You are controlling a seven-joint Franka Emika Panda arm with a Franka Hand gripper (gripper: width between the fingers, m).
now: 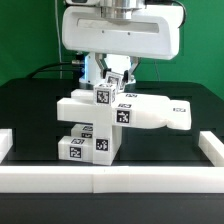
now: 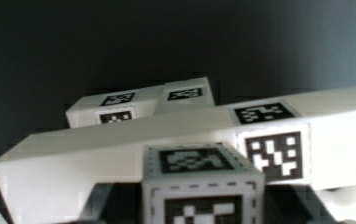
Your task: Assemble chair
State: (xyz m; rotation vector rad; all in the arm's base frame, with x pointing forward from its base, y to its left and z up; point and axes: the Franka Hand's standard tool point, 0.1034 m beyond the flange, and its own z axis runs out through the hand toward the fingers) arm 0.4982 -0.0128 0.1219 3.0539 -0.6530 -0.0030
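Gripper [image 1: 112, 78] fingertips behind chair [image 1: 120, 112].

White tagged chair [image 1: 108, 118] parts stacked on table.

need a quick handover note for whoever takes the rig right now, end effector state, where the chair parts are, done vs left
End effector: low over the chair assembly, fingers shut on a small tagged block at its top.
Parts: the white pieces stand stacked mid-table, a long bar pointing toward the exterior view's right, smaller blocks below, just behind the border rail.
Done: several pieces look joined.
Left: seat this block; anything further cannot be judged from here.
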